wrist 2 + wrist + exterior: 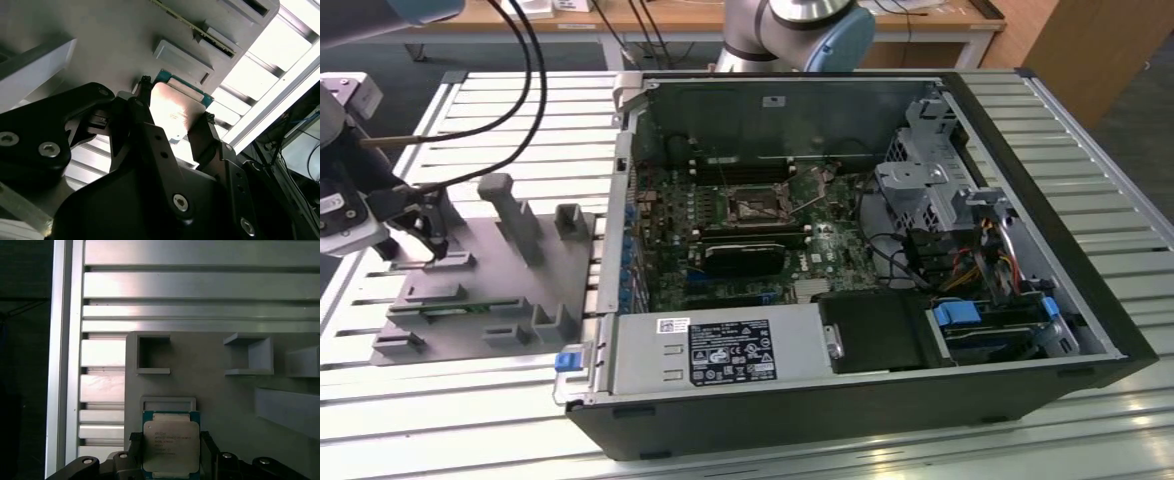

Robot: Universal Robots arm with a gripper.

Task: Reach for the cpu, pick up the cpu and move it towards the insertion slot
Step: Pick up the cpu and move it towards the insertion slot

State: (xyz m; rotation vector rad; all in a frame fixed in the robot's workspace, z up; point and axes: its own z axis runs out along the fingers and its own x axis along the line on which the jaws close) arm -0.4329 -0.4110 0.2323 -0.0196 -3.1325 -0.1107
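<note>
Black fingers (145,127) of your gripper (171,440) pinched the cpu (171,450) by two opposite edges at the grey fixture (225,390), so you needed a level, straight, unhurried lift.

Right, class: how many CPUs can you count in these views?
1. The cpu is held over the grey fixture plate, by the gripper; the insertion slot looks empty. The case could hide others.

Tall grey plastic posts (507,212) crowd the black gripper (438,250) on one side; beyond them rises the open computer case's wall (624,190); overhead is free
</note>
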